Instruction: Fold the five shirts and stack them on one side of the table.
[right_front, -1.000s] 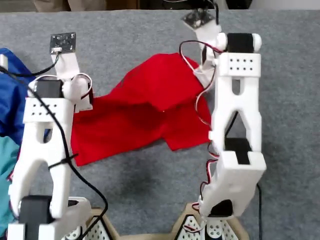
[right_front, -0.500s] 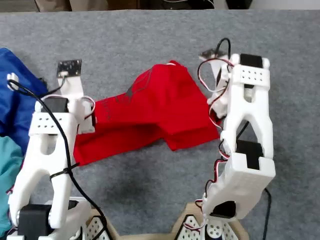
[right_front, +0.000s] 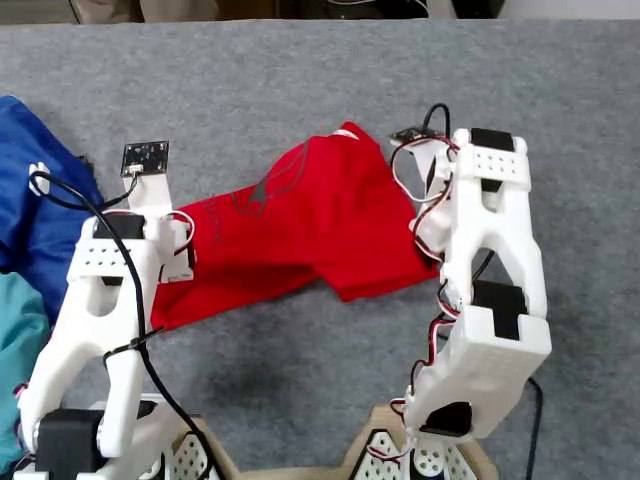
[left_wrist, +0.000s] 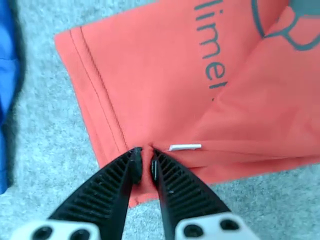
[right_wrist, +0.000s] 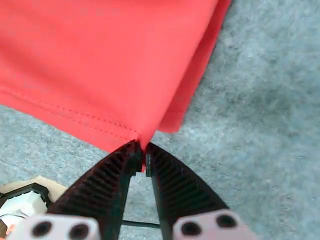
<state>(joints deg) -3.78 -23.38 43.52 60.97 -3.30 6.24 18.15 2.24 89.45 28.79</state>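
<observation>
Red shirt (right_front: 300, 225) lay part-folded mid-frame on bench (right_front: 300, 80) | left end effector (left_wrist: 143, 160) and right end effector (right_wrist: 141, 150) each clamped its edge | blue shirt (right_front: 30, 190), teal shirt (right_front: 15, 340) heaped far left, seemingly unfolded | progress judged early

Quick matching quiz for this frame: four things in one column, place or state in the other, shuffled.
1. red shirt
2. blue shirt
3. teal shirt
4. left end effector

A. left edge of the table, near side
B. shut on the red shirt's hem
C. spread out mid-table
D. left edge of the table, beyond the teal one

Pairs: 1-C, 2-D, 3-A, 4-B
</observation>
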